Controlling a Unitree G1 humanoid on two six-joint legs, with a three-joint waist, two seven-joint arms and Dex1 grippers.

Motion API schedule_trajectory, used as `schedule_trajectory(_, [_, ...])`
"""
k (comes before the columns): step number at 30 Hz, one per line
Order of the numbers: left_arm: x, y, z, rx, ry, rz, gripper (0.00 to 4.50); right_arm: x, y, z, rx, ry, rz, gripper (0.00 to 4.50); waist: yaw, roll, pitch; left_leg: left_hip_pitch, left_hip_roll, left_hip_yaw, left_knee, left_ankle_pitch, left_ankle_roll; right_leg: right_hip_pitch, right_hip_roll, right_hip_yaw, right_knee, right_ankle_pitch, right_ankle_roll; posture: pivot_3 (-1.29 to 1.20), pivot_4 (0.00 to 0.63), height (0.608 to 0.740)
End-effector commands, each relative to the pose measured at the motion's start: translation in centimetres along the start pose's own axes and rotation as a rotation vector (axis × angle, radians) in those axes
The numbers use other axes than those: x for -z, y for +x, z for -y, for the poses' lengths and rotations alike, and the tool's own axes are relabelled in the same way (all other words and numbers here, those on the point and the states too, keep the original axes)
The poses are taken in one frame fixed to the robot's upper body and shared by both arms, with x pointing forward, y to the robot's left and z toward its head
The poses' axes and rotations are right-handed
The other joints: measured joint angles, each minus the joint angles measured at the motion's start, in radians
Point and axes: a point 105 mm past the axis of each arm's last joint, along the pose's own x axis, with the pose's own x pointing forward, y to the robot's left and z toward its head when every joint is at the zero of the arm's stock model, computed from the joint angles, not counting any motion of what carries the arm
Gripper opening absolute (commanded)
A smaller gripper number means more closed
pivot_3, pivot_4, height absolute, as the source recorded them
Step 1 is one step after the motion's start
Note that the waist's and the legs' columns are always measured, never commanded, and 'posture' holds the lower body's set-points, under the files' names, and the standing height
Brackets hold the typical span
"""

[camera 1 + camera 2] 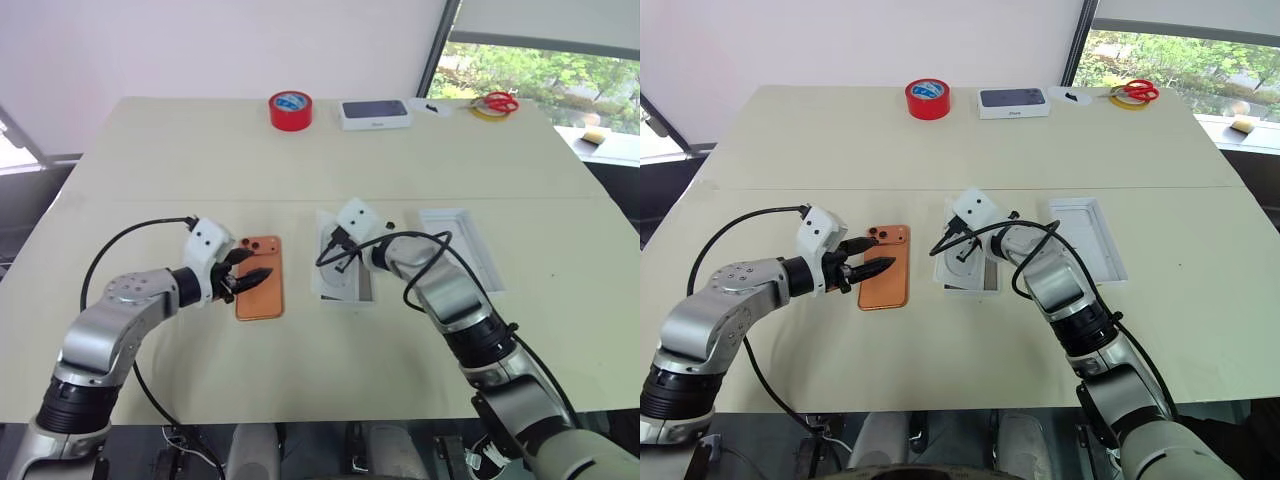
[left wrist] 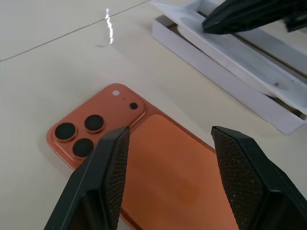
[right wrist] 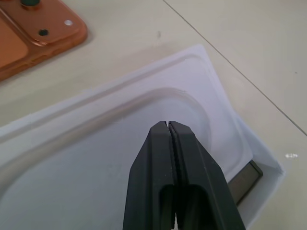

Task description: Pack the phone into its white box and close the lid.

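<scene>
Phone (image 2: pixel 168 177), slim orange slab, rounded corners, three dark lenses clustered in one corner, lying back-up beneath my spread left pincer (image 2: pixel 168 158); right pincer (image 3: pixel 169 127) pressed together.

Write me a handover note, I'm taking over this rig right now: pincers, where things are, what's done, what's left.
Left pincer: open, hovering over the phone, which lies camera-side up on the table.
Right pincer: shut, tips on the white insert tilted over the box's rim.
Lid: open side up, on the box's right.
Done: nothing packed.
Left: clear the insert, put the phone in, close the lid.
</scene>
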Motion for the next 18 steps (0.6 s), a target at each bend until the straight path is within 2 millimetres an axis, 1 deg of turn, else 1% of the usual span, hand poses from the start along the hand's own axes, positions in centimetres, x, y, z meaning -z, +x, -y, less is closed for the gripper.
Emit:
schedule_trajectory(1, [-1.0,-0.4,0.3,0.006,0.045,0.040,2.86,-0.1,-0.2,0.5,0.031,-0.050,-0.012,0.06,-0.003,0.000,0.000,0.000,0.000,0.000,0.000,0.000,0.000,0.000,0.000,0.000,0.000,0.000,0.000,0.00,0.150,0.730])
schedule_trajectory(7, [-0.8,-0.3,0.6,0.015,0.038,0.044,2.86,0.8,-1.2,1.5,0.061,-0.175,-0.057,0.06,-0.004,0.000,0.000,0.000,0.000,0.000,0.000,0.000,0.000,0.000,0.000,0.000,0.000,0.000,0.000,0.00,0.150,0.730])
schedule_trajectory(11, [-0.8,-0.1,0.8,0.021,0.035,0.048,2.86,1.2,-1.7,1.7,0.069,-0.255,-0.073,0.06,-0.005,0.000,0.000,0.000,0.000,0.000,0.000,0.000,0.000,0.000,0.000,0.000,0.000,0.000,0.000,0.00,0.150,0.730])
schedule_trajectory(16, [-0.8,0.2,0.9,0.029,0.033,0.052,2.86,0.5,-2.2,1.3,0.058,-0.320,-0.033,0.06,-0.005,0.000,0.000,0.000,0.000,0.000,0.000,0.000,0.000,0.000,0.000,0.000,0.000,0.000,0.000,0.00,0.150,0.730])
schedule_trajectory(18, [-0.9,0.3,0.9,0.033,0.032,0.053,2.86,-0.5,-2.4,0.8,0.044,-0.337,0.015,0.06,-0.005,0.000,0.000,0.000,0.000,0.000,0.000,0.000,0.000,0.000,0.000,0.000,0.000,0.000,0.000,0.00,0.150,0.730])
